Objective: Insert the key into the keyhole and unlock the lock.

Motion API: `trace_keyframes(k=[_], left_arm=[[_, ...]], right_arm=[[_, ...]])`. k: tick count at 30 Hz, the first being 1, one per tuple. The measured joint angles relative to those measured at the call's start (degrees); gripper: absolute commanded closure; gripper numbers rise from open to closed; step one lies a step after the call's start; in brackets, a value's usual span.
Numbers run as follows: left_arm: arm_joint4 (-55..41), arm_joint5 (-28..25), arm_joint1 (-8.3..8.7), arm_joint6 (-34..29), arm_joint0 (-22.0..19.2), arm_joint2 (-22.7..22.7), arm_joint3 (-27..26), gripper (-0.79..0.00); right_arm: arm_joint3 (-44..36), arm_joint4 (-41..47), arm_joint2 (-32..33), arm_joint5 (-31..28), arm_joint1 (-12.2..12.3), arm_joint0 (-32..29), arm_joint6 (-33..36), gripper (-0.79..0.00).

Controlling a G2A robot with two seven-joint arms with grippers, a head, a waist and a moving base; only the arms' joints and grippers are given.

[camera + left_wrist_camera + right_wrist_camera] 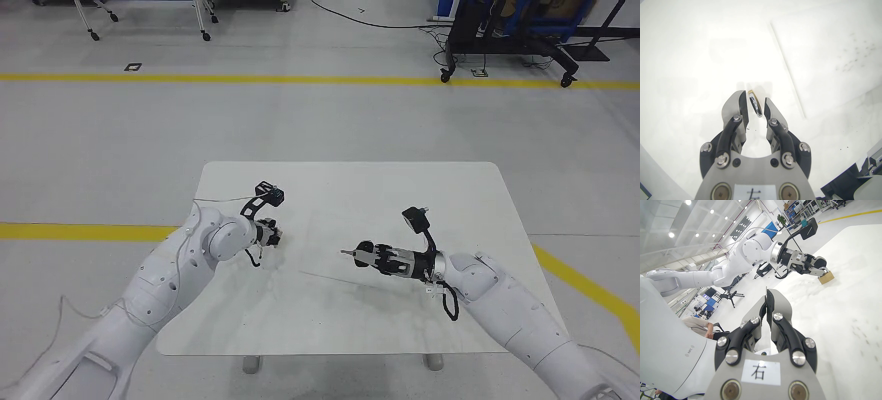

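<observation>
A brass padlock (826,277) stands on the white table (400,195), left of centre. My left gripper (821,268) is closing on its steel shackle (755,106), which lies slanted between the two pads, with the brass body below and mostly hidden in the left wrist view. In the top view the left gripper (272,237) is low over the table. My right gripper (358,254) hovers to the right of the lock, pointing at it, with a gap between them. It is shut on the key (766,290), whose thin blade (346,252) pokes out past the fingertips.
The table's front edge (330,352) is close behind both arms. Bare tabletop stretches between the grippers and toward the far edge. A faint seam line (787,72) runs across the surface near the lock.
</observation>
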Motion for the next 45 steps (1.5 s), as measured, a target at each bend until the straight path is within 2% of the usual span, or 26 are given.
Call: trace_keyframes(k=[2, 9, 21, 29, 31, 33, 35, 38, 40, 42, 43, 45], left_arm=[[0.14, -0.17, -0.18, 0.13, 0.02, -0.05, 0.28, 0.0], [2.76, -0.74, -0.61, -0.73, -0.11, 0.32, 1.48, 0.0], [1.17, -3.01, -0.29, 3.42, 1.91, -3.35, 1.08, 0.0], [1.11, -3.05, -0.27, 3.45, 2.0, -3.41, 1.05, 0.0], [-0.53, -4.69, -0.32, 3.68, 2.68, -4.54, 1.16, 0.0], [-6.1, -9.88, -0.28, 1.25, 2.49, -7.22, 3.7, 0.0], [-18.12, -16.24, -0.52, -5.66, 0.32, -9.8, 9.58, 0.0], [-39.12, -21.42, -1.85, -17.11, -3.25, -10.17, 18.17, 0.0], [-52.61, -20.1, -3.23, -25.89, -5.55, -9.52, 23.78, 0.0], [-62.51, -16.48, -3.95, -31.88, -6.76, -9.18, 26.46, 0.0], [-66.95, -15.56, -4.01, -33.56, -6.82, -9.14, 26.69, 0.0], [-69.91, -16.03, -3.95, -32.54, -6.75, -9.17, 26.5, 0.0]], right_arm=[[0.0, 0.0, 0.0, 0.0, 0.0, 0.0, 0.0, 0.0], [0.0, 0.0, 0.0, 0.0, 0.0, 0.0, 0.0, 0.0], [0.0, 0.0, 0.0, 0.0, 0.0, 0.0, 0.0, 0.0], [0.0, 0.0, 0.0, 0.0, 0.0, 0.0, 0.0, 0.0], [0.0, 0.0, 0.0, 0.0, 0.0, 0.0, 0.0, 0.0], [0.0, 0.0, 0.0, 0.0, 0.0, 0.0, 0.0, 0.0], [0.0, 0.0, 0.0, 0.0, 0.0, 0.0, 0.0, 0.0], [0.0, 0.0, 0.0, 0.0, 0.0, 0.0, 0.0, 0.0], [0.0, 0.0, 0.0, 0.0, 0.0, 0.0, 0.0, 0.0], [0.0, 0.0, 0.0, 0.0, 0.0, 0.0, 0.0, 0.0], [0.0, 0.0, 0.0, 0.0, 0.0, 0.0, 0.0, 0.0], [0.0, 0.0, 0.0, 0.0, 0.0, 0.0, 0.0, 0.0]])
